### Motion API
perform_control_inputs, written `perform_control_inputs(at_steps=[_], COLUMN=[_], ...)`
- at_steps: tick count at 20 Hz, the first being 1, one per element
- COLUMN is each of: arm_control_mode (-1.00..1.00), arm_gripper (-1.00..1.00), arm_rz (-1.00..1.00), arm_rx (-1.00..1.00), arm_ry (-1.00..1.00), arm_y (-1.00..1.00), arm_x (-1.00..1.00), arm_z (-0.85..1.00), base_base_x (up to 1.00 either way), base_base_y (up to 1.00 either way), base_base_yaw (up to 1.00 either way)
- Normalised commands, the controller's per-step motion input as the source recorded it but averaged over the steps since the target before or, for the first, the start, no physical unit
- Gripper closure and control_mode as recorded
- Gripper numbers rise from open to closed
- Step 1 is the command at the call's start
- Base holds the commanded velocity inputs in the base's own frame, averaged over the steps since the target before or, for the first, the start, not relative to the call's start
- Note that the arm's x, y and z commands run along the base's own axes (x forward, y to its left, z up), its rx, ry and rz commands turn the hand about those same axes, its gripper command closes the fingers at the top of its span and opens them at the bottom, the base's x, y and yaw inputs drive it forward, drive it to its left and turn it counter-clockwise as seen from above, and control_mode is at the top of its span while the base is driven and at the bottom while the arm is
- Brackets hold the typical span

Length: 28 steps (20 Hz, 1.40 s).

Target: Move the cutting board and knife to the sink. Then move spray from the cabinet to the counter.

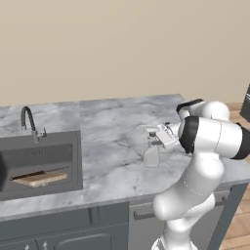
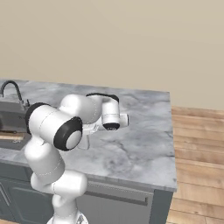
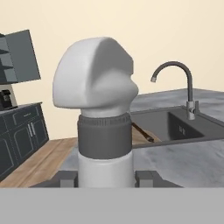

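Hand view: my gripper [image 3: 106, 178] clasps the pale translucent spray bottle [image 3: 101, 122], upright on the grey-white marble counter [image 1: 112, 146]. Farther off at nine o'clock in the left base view, the dark grey sink [image 1: 41, 163] holds the light-brown wooden cutting board [image 1: 40, 178].

We see the counter [image 1: 112, 146] in grey-white marble with darker veins; the sink [image 1: 39, 156] at nine o'clock is dark grey, its faucet [image 1: 28, 122] black; the cutting board [image 1: 41, 178] inside shows light-brown wood; the spray [image 3: 103, 127] is pale grey-white with a dark grey collar; the wall [image 1: 122, 44] at twelve o'clock is plain beige; the floor [image 2: 197, 148] at three o'clock is brown wooden planks; the base cabinets [image 1: 63, 229] are slate grey.
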Motion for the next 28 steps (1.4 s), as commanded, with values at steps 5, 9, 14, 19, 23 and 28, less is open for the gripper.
perform_control_inputs(at_steps=[5, 9, 14, 19, 23, 28], arm_control_mode=[-1.0, -1.0, -1.0, -1.0, -1.0, -1.0], arm_gripper=[1.0, 1.0, 1.0, 1.0, -1.0, -1.0], arm_rz=[0.0, 0.0, 0.0, 0.0, 0.0, 0.0], arm_rx=[0.0, 0.0, 0.0, 0.0, 0.0, 0.0], arm_ry=[0.0, -0.03, -0.01, 0.0, 0.0, 0.0], arm_y=[0.0, 0.0, 0.0, 0.0, 0.0, 0.0], arm_x=[0.0, 0.0, 0.0, 0.0, 0.0, 0.0], arm_z=[0.0, 0.0, 0.0, 0.0, 0.0, 0.0], base_base_x=[0.0, 0.0, 0.0, 0.0, 0.0, 0.0], base_base_y=[0.0, 0.0, 0.0, 0.0, 0.0, 0.0], base_base_yaw=[0.0, 0.0, 0.0, 0.0, 0.0, 0.0])
